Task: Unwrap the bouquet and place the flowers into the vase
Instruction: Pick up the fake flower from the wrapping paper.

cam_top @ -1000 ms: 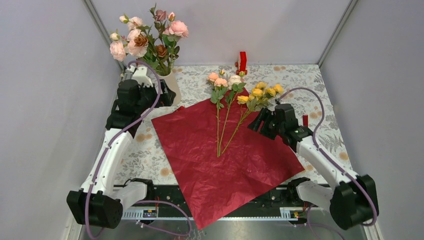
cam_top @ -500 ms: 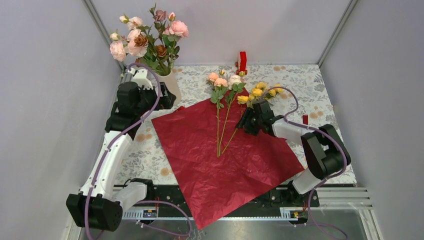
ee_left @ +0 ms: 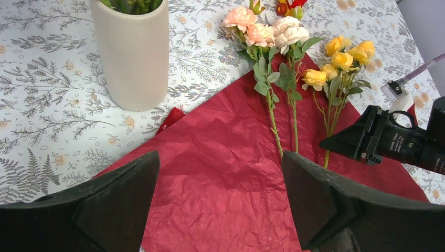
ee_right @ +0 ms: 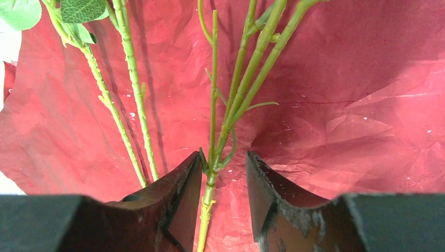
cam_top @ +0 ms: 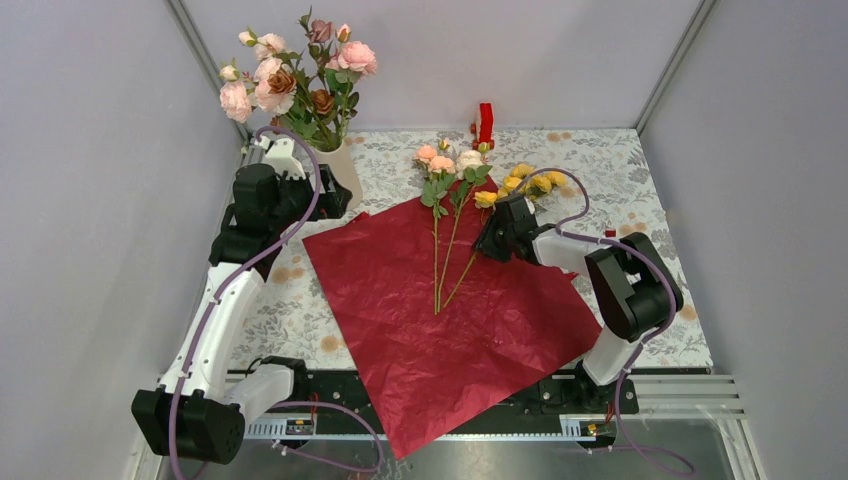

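Right wrist view: the right hand stands partly open astride the yellow flowers' stem, which lies on the red paper. The left hand gapes wide and empty near the vase.

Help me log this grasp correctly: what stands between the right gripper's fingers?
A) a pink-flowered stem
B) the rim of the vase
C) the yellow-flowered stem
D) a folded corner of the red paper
C: the right wrist view shows the branching yellow-flowered stem between the fingers of the right gripper, while the pink-flowered stems lie apart to one side on the red paper.
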